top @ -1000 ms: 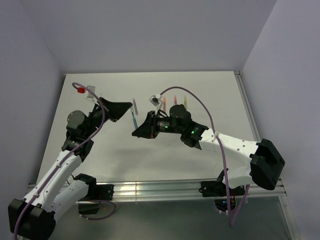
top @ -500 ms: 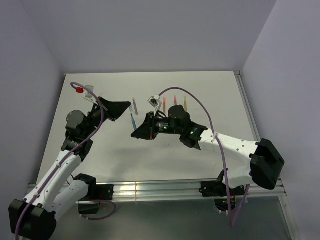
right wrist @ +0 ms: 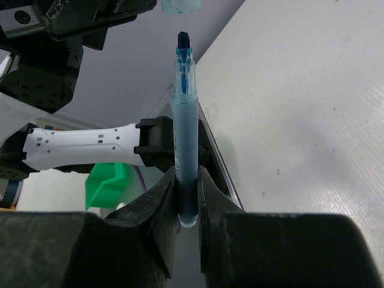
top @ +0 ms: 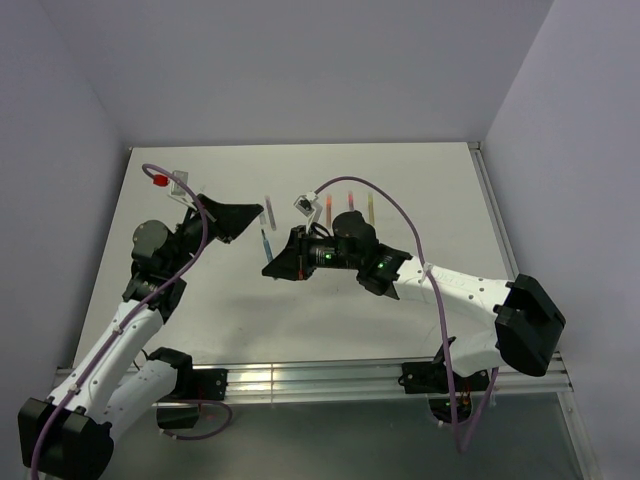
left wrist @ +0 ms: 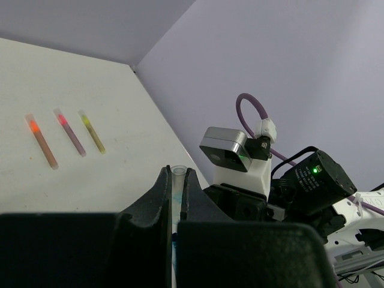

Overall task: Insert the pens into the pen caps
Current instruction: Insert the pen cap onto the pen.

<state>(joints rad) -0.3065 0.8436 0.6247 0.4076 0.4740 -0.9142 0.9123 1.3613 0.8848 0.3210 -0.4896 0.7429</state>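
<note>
Pinches a pale blue pen cap (top: 268,206) in the left gripper (top: 262,212), both fingers pressed in on it at their very tips, up above the middle of the table (top: 330,310). Shows the same from the left wrist: the cap's clear rim pokes out between the two black fingers (left wrist: 162,192), with a smear of blue lower down in the slot between them.

Clamps a blue pen (top: 266,243) in the right gripper (top: 272,266), jaws closed on the lower end of the barrel. Holds it standing straight out from the fingertips, dark tip foremost. Aims that tip at the cap's open mouth. Shows a small gap there in the right wrist view: tip just short of the cap, close and lined up, not inside it. Cannot make out anything else within the cap from any view.

Has three more pens (left wrist: 70,133) lying side by side on the table beyond the right gripper, near one another and well apart from both sets of fingers. Reads them from the left wrist, left to right, as orange-tipped, pink-tipped and yellow-green-tipped. Cannot tell whether those coloured ends are caps or bare tips.

Catches a green bin (right wrist: 108,183) in the right wrist view, off past the table's edge and partly behind the left arm's white link. Cannot tell what lies in it, since only an outer wall faces the camera.
</note>
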